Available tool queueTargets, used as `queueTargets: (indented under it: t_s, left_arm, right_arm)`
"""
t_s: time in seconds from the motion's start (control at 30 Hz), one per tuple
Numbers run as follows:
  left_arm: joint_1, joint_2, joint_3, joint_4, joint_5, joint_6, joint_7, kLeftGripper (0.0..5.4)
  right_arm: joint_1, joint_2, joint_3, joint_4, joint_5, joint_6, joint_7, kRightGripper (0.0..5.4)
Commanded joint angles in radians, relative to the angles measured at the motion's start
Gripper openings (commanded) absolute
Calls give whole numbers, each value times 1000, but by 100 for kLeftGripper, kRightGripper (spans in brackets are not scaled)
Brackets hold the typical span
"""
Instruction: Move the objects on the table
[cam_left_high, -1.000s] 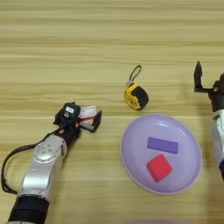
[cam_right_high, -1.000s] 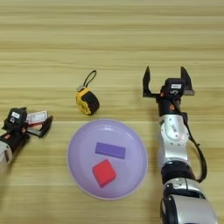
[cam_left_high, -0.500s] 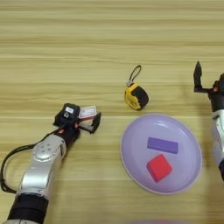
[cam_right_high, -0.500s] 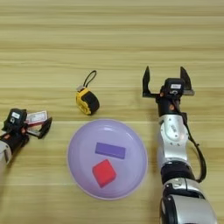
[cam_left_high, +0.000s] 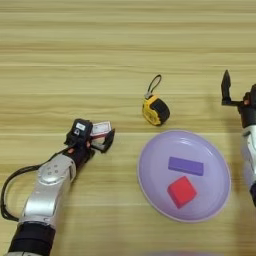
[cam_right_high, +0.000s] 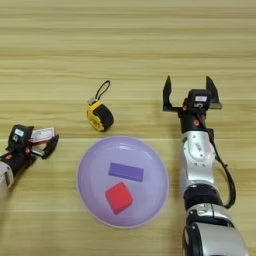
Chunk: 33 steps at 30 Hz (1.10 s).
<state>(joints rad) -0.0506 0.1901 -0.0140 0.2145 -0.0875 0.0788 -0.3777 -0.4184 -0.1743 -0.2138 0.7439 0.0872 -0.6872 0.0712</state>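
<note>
The left end effector (cam_left_high: 102, 138) lies low over the table (cam_left_high: 75, 60), its two black fingers pinching the small white card with the red label (cam_left_high: 100, 129). The card sits tilted between those fingers, its labelled face turned upward, and I can't tell whether its lower edge touches the wood.

Off to the right of that end effector, well apart from it, rests the round lavender plate (cam_left_high: 155, 190). The flat purple block (cam_left_high: 185, 165) lies inside the plate toward its far side, and the red cube (cam_left_high: 181, 191) sits just nearer than the block, close beside it but not touching.

Beyond the plate's far left rim, apart from it, a yellow and black tape measure (cam_left_high: 155, 110) lies on the table with its black wrist loop (cam_left_high: 153, 85) stretched away from the robot.

The right end effector (cam_right_high: 190, 94) is held beyond the plate's right side, with its fingers spread wide and pointing away from the robot, nothing between them. The tape measure lies to its left with bare wood between them.
</note>
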Motion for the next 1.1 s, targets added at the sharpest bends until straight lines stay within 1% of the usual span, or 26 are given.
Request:
queueTargets:
  t_s: [0.03, 0.2, 0.37, 0.47, 0.53, 0.7, 0.83, 1.0, 1.1]
  left_arm:
    - [20, 6, -12, -4, 1, 19, -10, 433]
    - [21, 7, -13, -19, -2, 9, -15, 433]
    - [23, 8, -17, -60, -3, 3, -23, 433]
    - [19, 13, -20, -92, -5, -12, -36, 433]
    - [14, 19, -22, -102, -3, -37, -49, 433]
    - [11, 19, -39, -136, -22, -88, -106, 433]
    - [3, 28, -57, -163, -38, -125, -159, 433]
    - [-21, 36, -68, -190, -86, -130, -234, 433]
    - [-48, 49, -78, -184, -106, -140, -291, 433]
  right_arm:
    - [10, 2, -2, -9, 9, 9, -1, 540]
    - [8, 3, -2, -6, 8, 8, -2, 540]
    - [7, 5, -1, -4, 8, 7, -3, 540]
    - [6, 6, 0, -3, 7, 7, -3, 540]
    - [5, 6, 1, -2, 6, 7, -3, 540]
    - [5, 6, 3, -1, 4, 6, -3, 540]
    - [3, 6, 3, 3, 3, 5, -3, 540]
    - [0, 7, 5, 8, 2, 3, -5, 540]
    - [-2, 10, 6, 10, 2, 2, -6, 540]
